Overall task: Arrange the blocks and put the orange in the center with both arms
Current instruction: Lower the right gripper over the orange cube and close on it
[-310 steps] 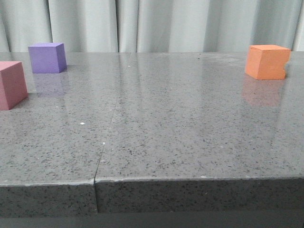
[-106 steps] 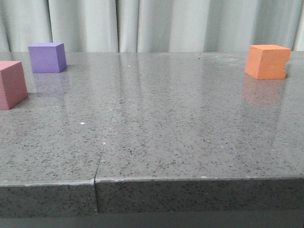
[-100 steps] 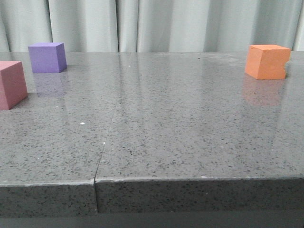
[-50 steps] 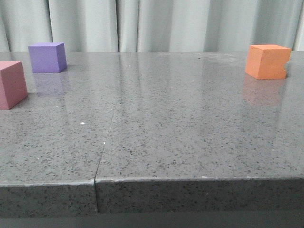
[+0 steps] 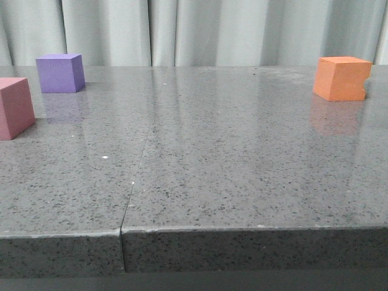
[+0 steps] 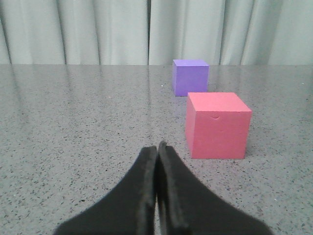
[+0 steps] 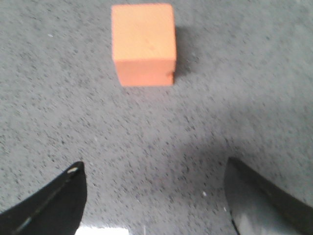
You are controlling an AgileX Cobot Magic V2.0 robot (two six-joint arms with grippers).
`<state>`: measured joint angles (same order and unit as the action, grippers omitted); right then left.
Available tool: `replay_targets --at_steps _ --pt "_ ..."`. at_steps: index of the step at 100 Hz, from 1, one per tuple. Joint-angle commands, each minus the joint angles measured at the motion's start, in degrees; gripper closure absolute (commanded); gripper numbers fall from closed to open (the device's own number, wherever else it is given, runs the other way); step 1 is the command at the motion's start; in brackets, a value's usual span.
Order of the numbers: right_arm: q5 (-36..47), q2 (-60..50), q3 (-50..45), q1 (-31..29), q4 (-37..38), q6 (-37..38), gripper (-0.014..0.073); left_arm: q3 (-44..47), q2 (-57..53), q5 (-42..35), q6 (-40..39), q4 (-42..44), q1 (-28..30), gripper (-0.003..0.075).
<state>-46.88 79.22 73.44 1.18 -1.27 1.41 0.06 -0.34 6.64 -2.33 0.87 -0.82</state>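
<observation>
Sitting on the far right of the bench (image 5: pixel 242 163) in the front view, the orange cube (image 5: pixel 341 78) is resting flat, its small notch showing on the right edge, and is throwing a faint reflection onto the polished top. Directly ahead of the right gripper (image 7: pixel 154 196), the same cube (image 7: pixel 143 43) is lying apart from the fingers (image 7: pixel 54 203), which are standing spread wide and grasping nothing, hovering above the speckled surface.

Across the bench, well apart from the orange cube, the purple cube (image 5: pixel 59 73) is sitting at the far left near the back edge, and the pink-red cube (image 5: pixel 15 107) is sitting nearer the camera, partly cut off by the picture's left border. The two are standing near each other without touching. The left gripper (image 6: pixel 157 147) is lying low over the bench with its fingers (image 6: pixel 145 166) pressed together and holding nothing; the pink-red cube (image 6: pixel 217 125) is standing just beside its tips, and the purple cube (image 6: pixel 190 77) is standing behind that.

Forming the work surface is dark grey stone flecked with black and white, glossy enough to be mirroring the cubes, with a thin seam (image 5: pixel 136 176) running from front to back left of centre. Hanging behind the bench, a pale grey-green pleated curtain (image 5: pixel 194 30) is closing off the room.
</observation>
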Motion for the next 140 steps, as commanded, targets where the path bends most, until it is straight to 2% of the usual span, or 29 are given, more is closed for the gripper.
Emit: replay_targets --at_steps 1,24,65,74,85,140 --pt "-0.05 1.54 6.28 0.92 -0.29 -0.63 0.0011 2.27 -1.67 -4.40 -0.08 -0.49 0.11 0.0741" --pt "-7.33 10.96 19.25 1.49 -2.74 -0.63 0.0011 2.27 -1.67 -4.40 -0.08 -0.49 0.11 0.0741" --pt "-20.46 26.96 39.94 1.42 -1.65 -0.22 0.0013 2.27 -1.67 -4.40 -0.08 -0.49 0.11 0.0741" --pt "-22.21 29.26 42.97 1.42 -1.11 2.25 0.0013 2.27 -1.67 -4.40 -0.08 -0.49 0.11 0.0741" --pt "-23.33 31.20 44.51 1.42 -0.08 3.68 0.0013 2.27 -1.67 -4.40 -0.08 -0.49 0.11 0.0741" --pt "-18.75 36.90 44.51 1.42 1.91 3.68 0.0013 2.27 -1.67 -4.40 -0.08 -0.49 0.11 0.0741"
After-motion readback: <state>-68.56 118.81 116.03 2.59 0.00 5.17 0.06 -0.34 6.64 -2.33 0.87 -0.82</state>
